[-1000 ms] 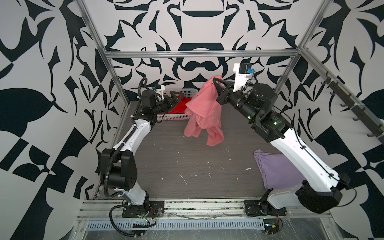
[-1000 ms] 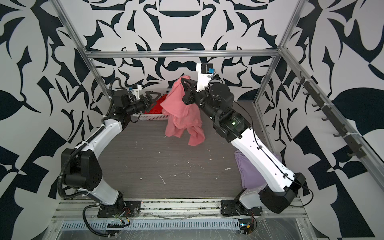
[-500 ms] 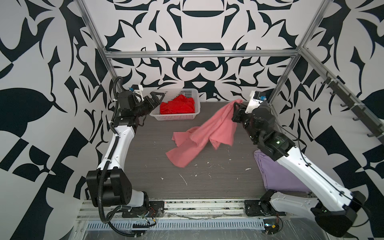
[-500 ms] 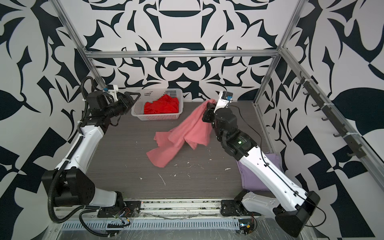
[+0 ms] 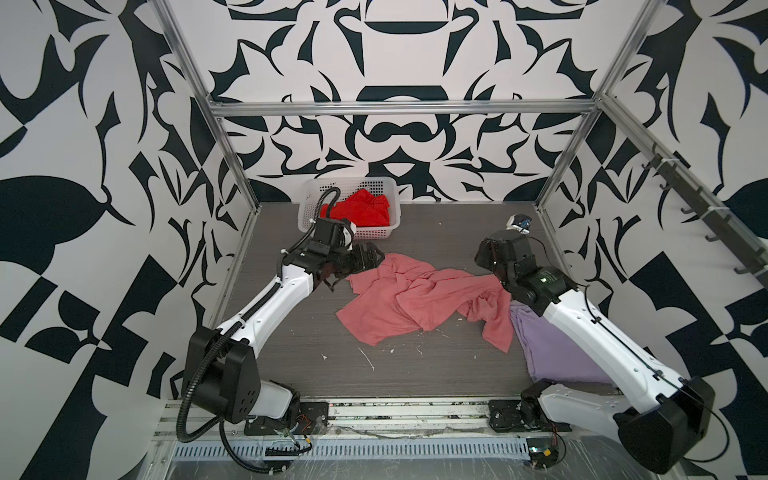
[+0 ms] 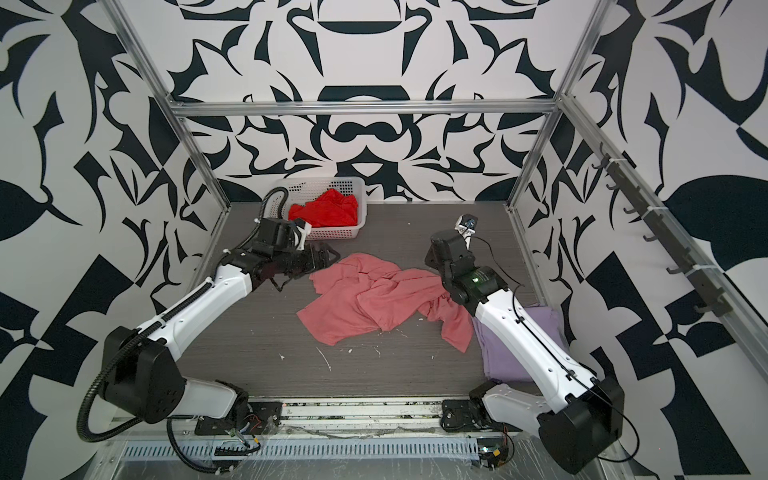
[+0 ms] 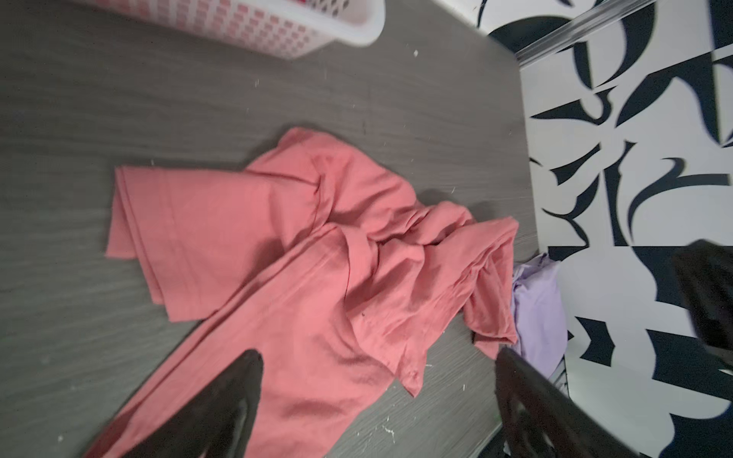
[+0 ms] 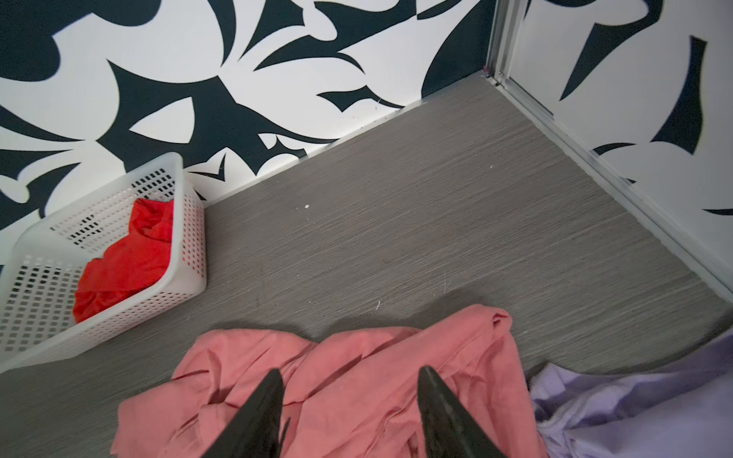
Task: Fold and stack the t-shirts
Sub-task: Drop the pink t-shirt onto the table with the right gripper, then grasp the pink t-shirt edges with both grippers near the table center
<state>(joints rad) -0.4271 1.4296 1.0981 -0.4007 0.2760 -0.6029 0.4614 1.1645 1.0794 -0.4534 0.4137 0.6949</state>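
In both top views, the salmon-pink t-shirt [image 5: 415, 303] is being shown crumpled and unfolded at the centre of the grey tabletop [image 5: 291, 353]. One end is reaching the edge of the lavender t-shirt [image 5: 557, 353], which is lying flat at the lower right, partly hidden under the right arm; whether it is properly folded cannot be told. The red t-shirt [image 5: 363, 208] is being kept bunched in the white basket [image 5: 374, 233] at the upper centre, by the back wall.

In the left wrist view, the left end effector [image 7: 377, 380] is being held wide apart over the salmon-pink cloth, with nothing gripped.

In the right wrist view, the right end effector [image 8: 351, 396] is being held with its jaws parted above the same shirt, nothing between them.

The job is being judged a third done at best: two shirts are yet to be folded, and no stack is being built yet.
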